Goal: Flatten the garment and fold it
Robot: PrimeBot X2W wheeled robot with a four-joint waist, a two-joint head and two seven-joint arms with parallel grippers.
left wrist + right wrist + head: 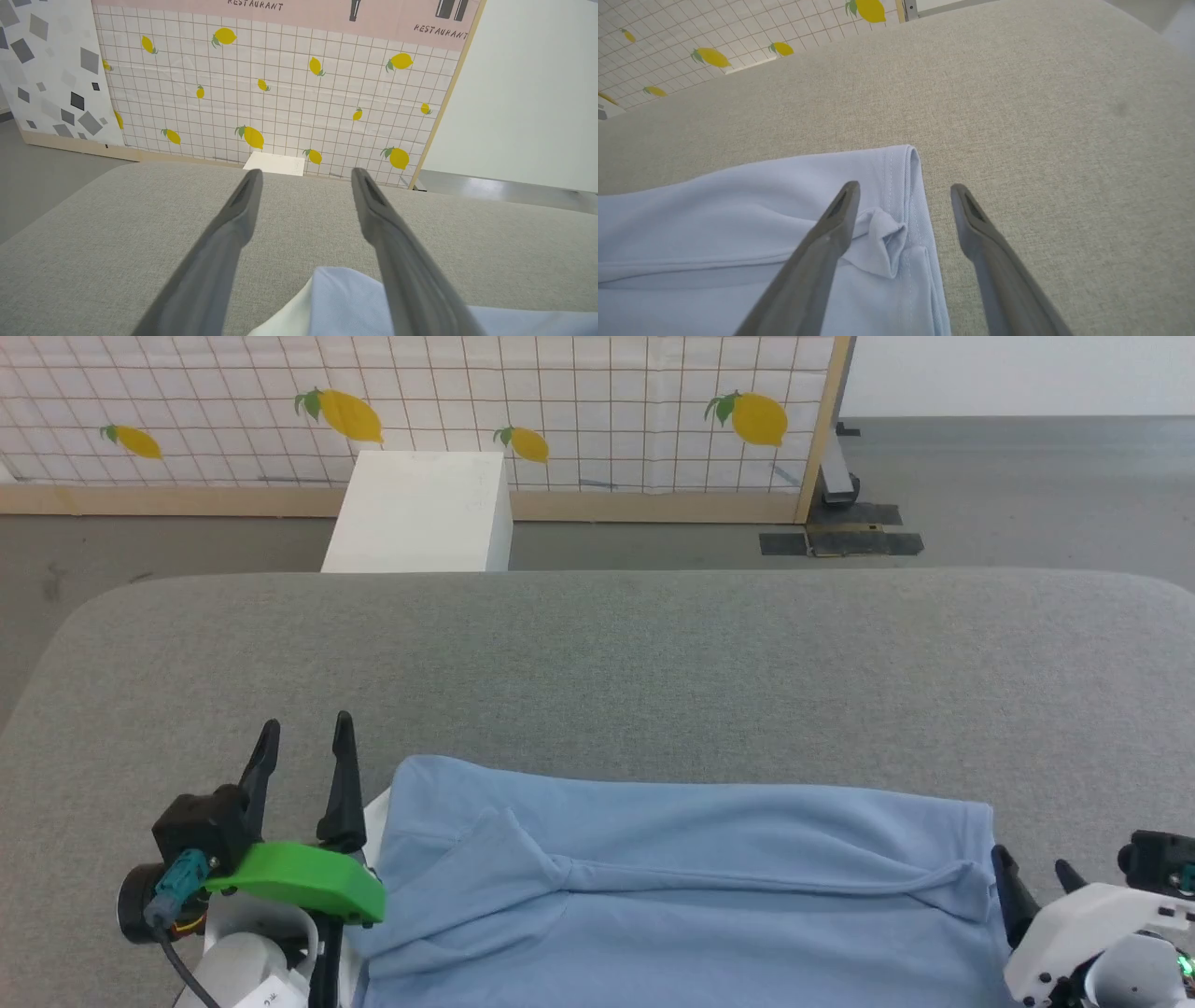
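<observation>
**Both claws empty beside a creased shirt**

The left claw (307,721) and the right claw (1032,863) each stand spread wide, with nothing held in either. The garment (672,887) lies on the grey counter (597,663) between them. Its near-left edge sits just beside the left claw's inner finger, and its hem corner (910,158) lies under the right claw (904,185), one finger over fabric and the other over bare counter.

The shirt is not flat. A long ridge (747,873) runs across it toward the right claw, ending in a small pucker (882,242) between that claw's fingers. Folding now would likely press that crease in.

A white cloth (285,317) peeks out under the blue edge below the left claw (307,171). A pinch there could catch both layers and drag the wrong cloth along. The soft knit may also give up only its top layer, so a pull would stretch it rather than spread it.
</observation>
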